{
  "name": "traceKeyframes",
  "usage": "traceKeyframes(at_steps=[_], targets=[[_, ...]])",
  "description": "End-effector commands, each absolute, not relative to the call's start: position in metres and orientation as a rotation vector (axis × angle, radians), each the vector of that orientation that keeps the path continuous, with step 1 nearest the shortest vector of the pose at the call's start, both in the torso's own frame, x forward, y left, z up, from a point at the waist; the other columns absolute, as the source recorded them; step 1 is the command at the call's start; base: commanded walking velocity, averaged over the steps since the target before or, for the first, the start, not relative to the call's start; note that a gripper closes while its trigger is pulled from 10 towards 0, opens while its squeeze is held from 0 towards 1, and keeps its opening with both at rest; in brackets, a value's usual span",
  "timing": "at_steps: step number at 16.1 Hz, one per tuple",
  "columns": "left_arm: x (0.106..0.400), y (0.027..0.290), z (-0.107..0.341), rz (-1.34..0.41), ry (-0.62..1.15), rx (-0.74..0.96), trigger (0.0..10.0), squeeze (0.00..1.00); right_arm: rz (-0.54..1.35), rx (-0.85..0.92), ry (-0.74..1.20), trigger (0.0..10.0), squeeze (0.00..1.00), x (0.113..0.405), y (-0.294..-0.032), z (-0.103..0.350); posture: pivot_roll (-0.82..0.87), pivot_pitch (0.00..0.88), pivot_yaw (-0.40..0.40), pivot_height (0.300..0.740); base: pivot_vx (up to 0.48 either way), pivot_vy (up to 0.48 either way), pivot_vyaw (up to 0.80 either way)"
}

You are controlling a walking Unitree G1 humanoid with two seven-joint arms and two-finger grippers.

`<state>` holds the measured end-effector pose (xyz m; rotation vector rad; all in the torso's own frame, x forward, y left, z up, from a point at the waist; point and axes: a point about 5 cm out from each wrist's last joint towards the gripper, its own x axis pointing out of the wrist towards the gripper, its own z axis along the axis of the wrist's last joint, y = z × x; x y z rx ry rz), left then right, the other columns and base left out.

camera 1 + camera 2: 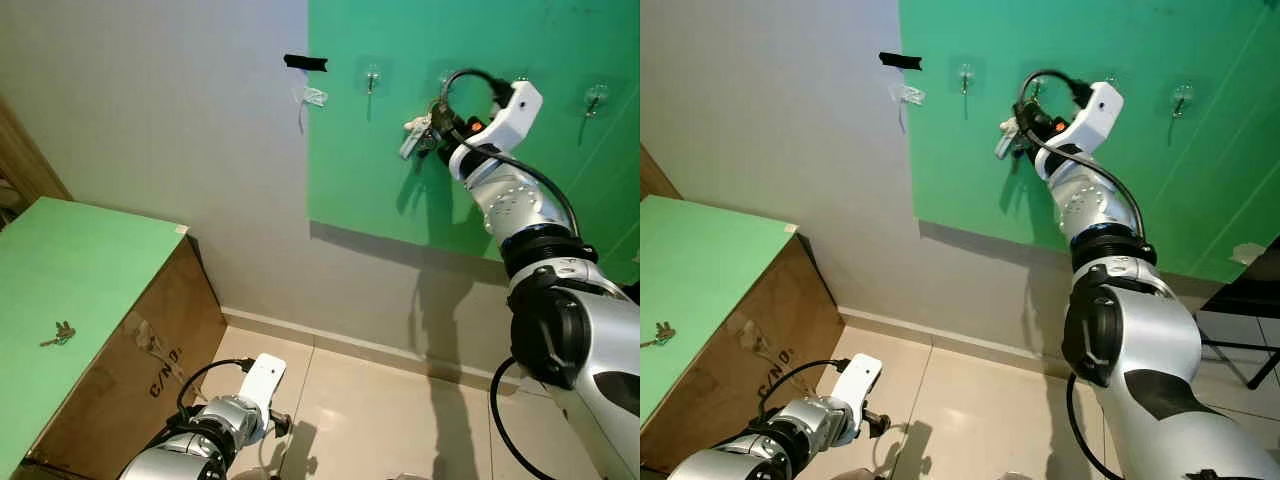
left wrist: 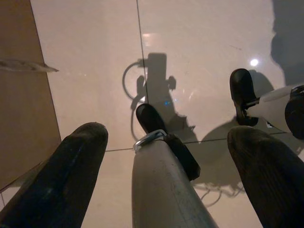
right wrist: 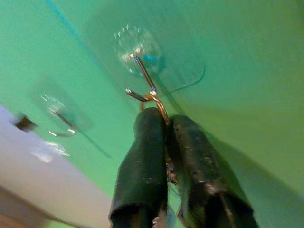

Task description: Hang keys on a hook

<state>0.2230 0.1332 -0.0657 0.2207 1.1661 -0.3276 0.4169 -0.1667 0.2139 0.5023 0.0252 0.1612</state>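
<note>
The green board point(image 1: 420, 150) on the wall is the biggest thing before me, and my right arm is lifted up to it, with my right claw point(image 3: 166, 118) pressed almost against its surface. This claw is closed tight on the keys point(image 1: 420, 135); in the right wrist view my two fingers squeeze the key ring point(image 3: 159, 105) between their tips, and the ring is touching the wire of the hook point(image 3: 141, 76), just at its bent end. I judge the ring is on the tip or very near it, but I cannot tell if it is already over. To do this step well, I think I should push the ring a little further along the wire, until it sits in the bend, and only then open the fingers slowly, so the keys do not slip off and fall to the floor. The hook is thin and stuck on a clear pad, so pushing hard could pull it off. Other hooks point(image 1: 371, 78) are near on the same board, apart from mine, and do not disturb. On the green counter point(image 1: 90, 260) at my left lies another small bunch of keys point(image 1: 60, 334). My left claw point(image 2: 166, 152) hangs idle over the floor tiles point(image 2: 199, 52), fingers wide apart and empty.
</note>
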Motion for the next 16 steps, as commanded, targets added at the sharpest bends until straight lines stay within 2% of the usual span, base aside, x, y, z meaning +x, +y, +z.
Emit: traceKeyframes(at_steps=[1,16], targets=[[0.2191,0.1357,-0.068,-0.323,1.184,0.219,10.0,0.0,0.14,0.405,0.016,10.0,1.0,0.4166,-0.1681,0.2128,-0.06,0.0,0.021,0.74,0.0,0.0,0.0],[0.219,0.1338,-0.0681,-0.338,1.176,0.225,10.0,0.0,0.096,0.215,-0.029,10.0,1.0,0.4155,-0.1701,0.2133,-0.07,0.0,0.022,0.74,0.0,0.0,0.0]])
